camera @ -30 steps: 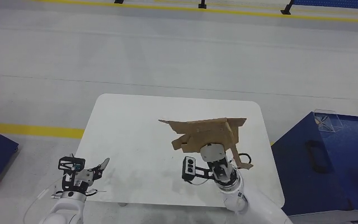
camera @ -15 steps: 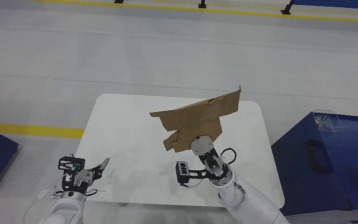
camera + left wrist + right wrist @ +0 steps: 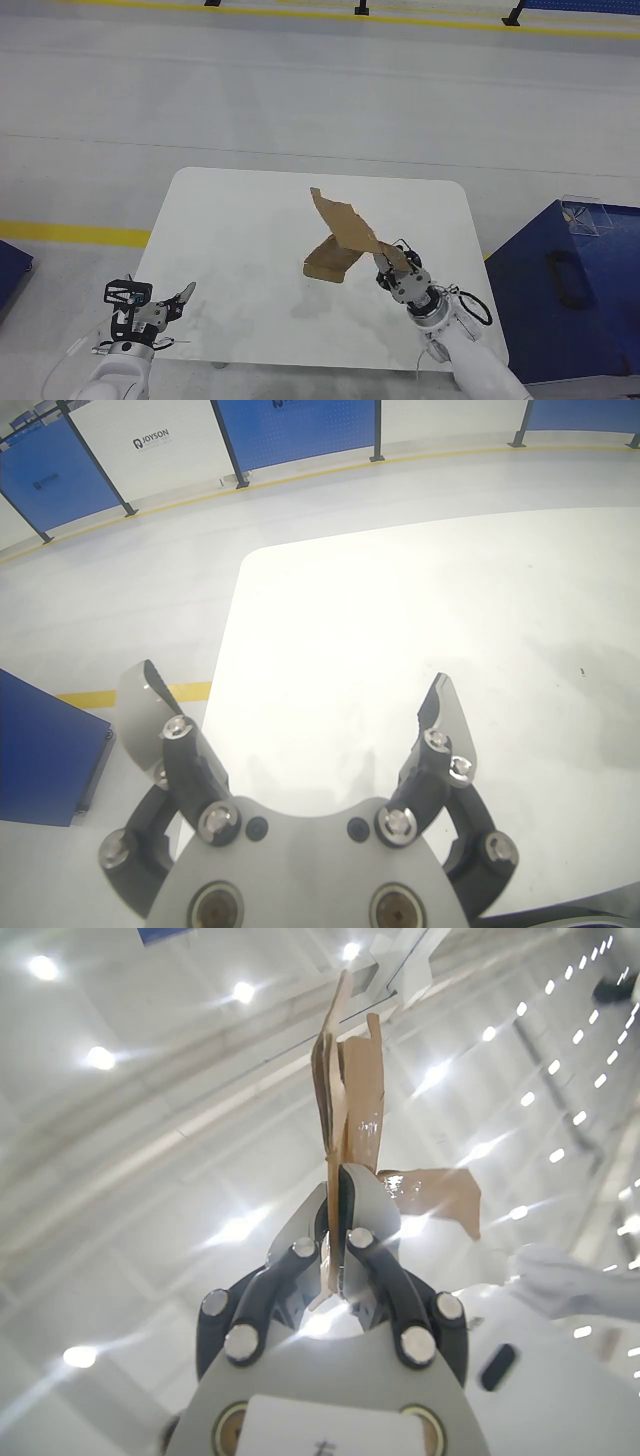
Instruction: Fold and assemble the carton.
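At the lower left of the top view, the left jaws sit at the near corner of the table (image 3: 230,250), spread wide with nothing between them. The left wrist view has bare white table top between the two tips. Right of centre and a little farther in, the right jaws are clamped tight on an edge of the carton (image 3: 343,228). It rises from them as a slanted brown sheet over the middle of the table, with a darker folded part hanging lower at its left side. Whether that lower part touches the table I cannot tell.

As I judge it, the task is at an early stage. Some panels are creased and doubled, but no walls stand square and no box shape is formed, so nearly all the folding and closing is left.

The right wrist view gives the grip itself: several cardboard layers pinched edge-on, and glossy patches on two panels. The top view gives instead where the carton sits over the table, well apart from the idle arm
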